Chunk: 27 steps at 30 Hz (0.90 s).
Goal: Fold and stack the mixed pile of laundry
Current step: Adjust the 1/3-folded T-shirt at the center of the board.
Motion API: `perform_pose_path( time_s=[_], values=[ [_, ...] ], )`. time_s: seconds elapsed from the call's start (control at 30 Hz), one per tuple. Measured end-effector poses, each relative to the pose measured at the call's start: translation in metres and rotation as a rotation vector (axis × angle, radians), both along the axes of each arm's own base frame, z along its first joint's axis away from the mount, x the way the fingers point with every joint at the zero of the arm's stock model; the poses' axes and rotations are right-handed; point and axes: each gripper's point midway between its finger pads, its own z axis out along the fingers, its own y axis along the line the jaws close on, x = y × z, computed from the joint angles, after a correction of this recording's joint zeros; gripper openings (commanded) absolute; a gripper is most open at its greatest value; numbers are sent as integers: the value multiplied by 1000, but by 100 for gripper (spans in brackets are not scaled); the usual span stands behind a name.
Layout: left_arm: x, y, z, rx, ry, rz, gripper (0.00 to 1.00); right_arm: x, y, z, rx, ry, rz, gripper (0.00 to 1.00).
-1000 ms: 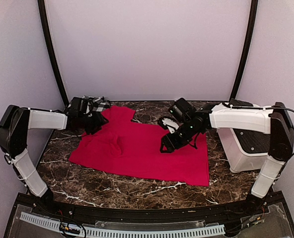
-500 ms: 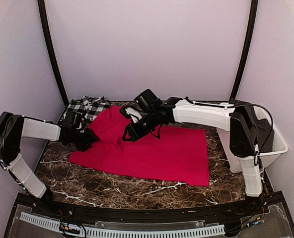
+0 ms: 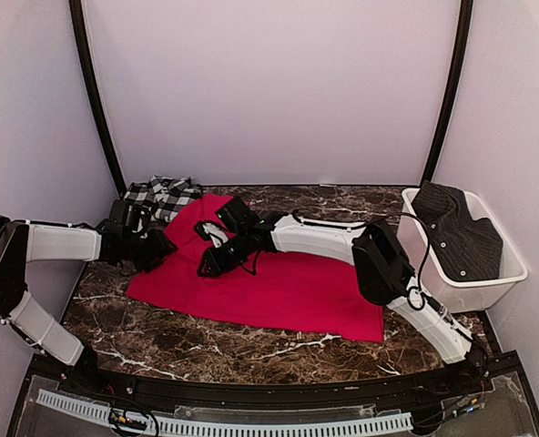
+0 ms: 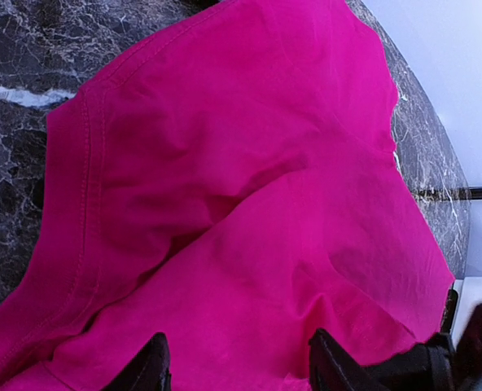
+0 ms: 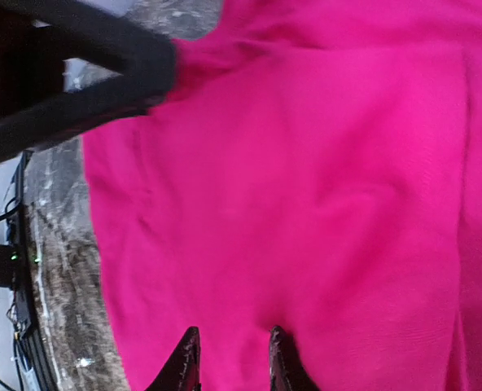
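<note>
The plain red garment [image 3: 288, 282] lies spread over the middle of the marble table, rumpled at its left end. Behind it, at the back left, is the black-and-white checked garment [image 3: 163, 195], bunched up. My left gripper [image 3: 156, 250] hovers low over the red cloth's left edge. In the left wrist view its jaws [image 4: 241, 371] stand wide open above the red garment [image 4: 249, 204]. My right gripper [image 3: 208, 266] reaches across to the same left part. Its tips [image 5: 233, 350] touch the red cloth [image 5: 306, 163], a narrow gap showing between them.
A white plastic bin [image 3: 470, 293] stands at the right edge, holding a dark striped garment [image 3: 456, 237]. The right arm stretches across the table's back half. Bare marble [image 3: 251, 346] shows in front of the red cloth.
The right arm has swung left across the red garment, and its jaws have narrowed. The left gripper has shifted slightly toward the garment's left edge.
</note>
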Motion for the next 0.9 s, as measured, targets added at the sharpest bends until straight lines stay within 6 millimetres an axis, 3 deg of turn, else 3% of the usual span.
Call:
perform_pose_path(
  time_s=[0.13, 0.27, 0.4, 0.53, 0.7, 0.8, 0.9],
  values=[
    [-1, 1, -1, 2, 3, 2, 57, 32, -20, -36, -48, 52, -86, 28],
    [-7, 4, -8, 16, 28, 10, 57, 70, -41, -34, -49, 37, -178, 39],
    [-21, 12, -20, 43, 79, 31, 57, 86, -58, -29, -51, 22, -206, 52],
    [-42, 20, -33, 63, 142, 57, 55, 57, -82, -17, -85, 44, -175, 54],
    [-70, 31, -41, 85, 208, 89, 52, -5, -112, 24, -87, 51, -85, 52],
    [-78, 31, -20, 82, 157, 85, 52, -31, -126, 33, -88, 46, -55, 52],
    [-71, 25, 19, 66, 34, 55, 50, -49, -152, 20, -137, 74, -61, 52]
  ],
)
